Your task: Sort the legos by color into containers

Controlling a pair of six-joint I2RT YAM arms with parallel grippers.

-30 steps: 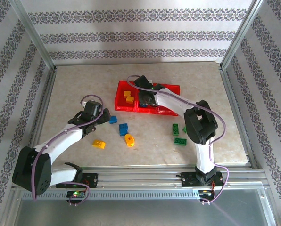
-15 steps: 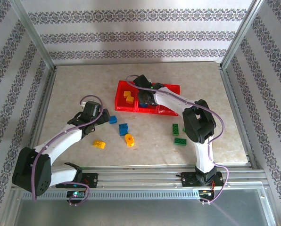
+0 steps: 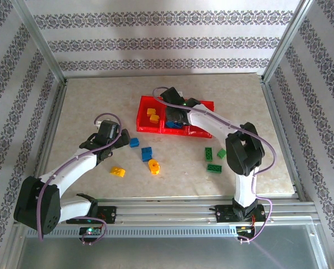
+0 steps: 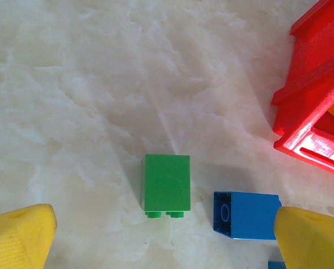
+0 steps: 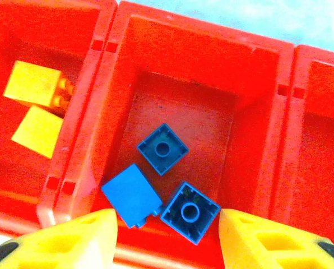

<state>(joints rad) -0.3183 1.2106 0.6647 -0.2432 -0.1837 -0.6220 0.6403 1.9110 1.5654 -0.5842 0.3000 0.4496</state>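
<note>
Red tray (image 4: 315,73): cut off, R edge, left wrist view.
Blue lego (image 4: 242,216): R end behind yellow finger (image 4: 310,238).
Blue sliver (image 4: 276,265): cut, btm edge; shape n/a.

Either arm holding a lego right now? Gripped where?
Nothing is held. The left jaws stand wide open above a green lego on the table; right jaws are apart over the middle compartment, where three blue legos lie loose.

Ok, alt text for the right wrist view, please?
Three blue legos lie in the middle compartment of the red tray, just beyond the right hand's open yellow fingers. Two yellow legos sit in the compartment at image left.
</note>
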